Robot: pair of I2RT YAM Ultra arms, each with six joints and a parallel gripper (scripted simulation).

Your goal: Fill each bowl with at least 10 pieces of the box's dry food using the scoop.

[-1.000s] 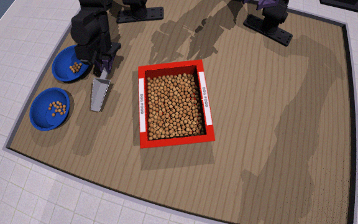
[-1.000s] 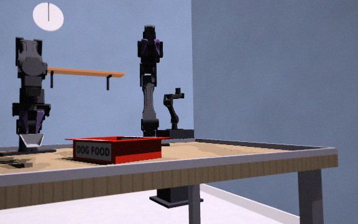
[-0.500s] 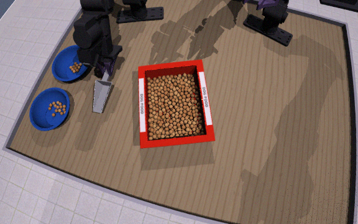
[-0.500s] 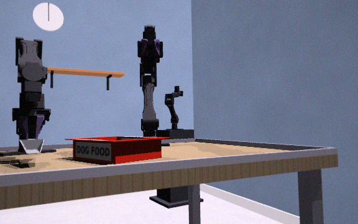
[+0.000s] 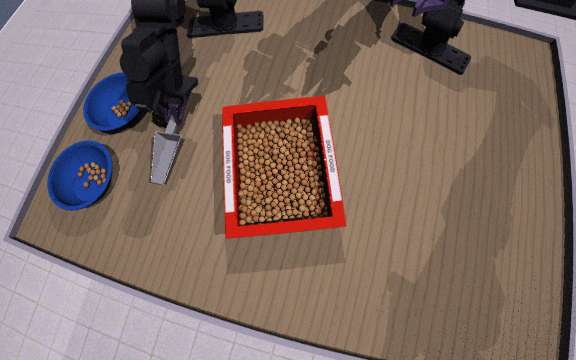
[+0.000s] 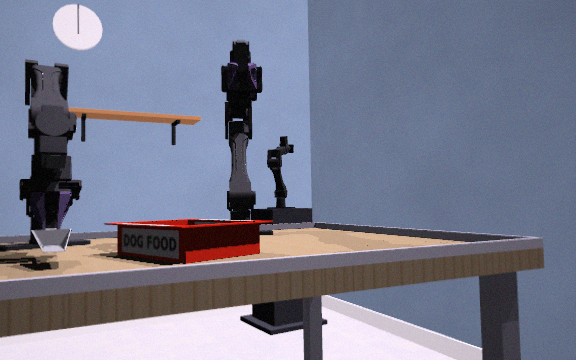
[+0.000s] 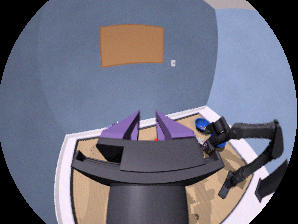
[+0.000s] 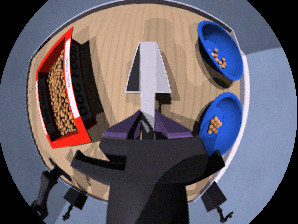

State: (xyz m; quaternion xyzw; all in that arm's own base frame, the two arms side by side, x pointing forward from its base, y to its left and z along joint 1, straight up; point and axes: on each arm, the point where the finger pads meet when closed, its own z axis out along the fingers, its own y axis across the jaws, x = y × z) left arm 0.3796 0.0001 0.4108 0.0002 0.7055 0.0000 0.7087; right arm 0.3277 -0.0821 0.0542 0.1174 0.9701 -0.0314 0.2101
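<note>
Right arm [image 5: 143,55] [image 6: 52,120] [image 7: 250,131], upper left of top view: matte black and charcoal, blocky joints, rounded motor housing. Left arm [image 5: 440,30] [image 6: 240,160] [image 8: 44,192], centre of exterior view: same dark finish, long grey link with curved sides. Right fingers [image 5: 178,112] [image 6: 65,205] and left fingers [image 5: 433,6] [image 6: 254,75]: purple, tapering, wedge-shaped. Wrist views, lower centre: broad black gripper housings [image 7: 160,155] [image 8: 150,155], curved front edge, flared ends. Base plates [image 5: 248,22] [image 5: 455,62], top of top view: flat, black, oblong, small round holes near ends.
</note>
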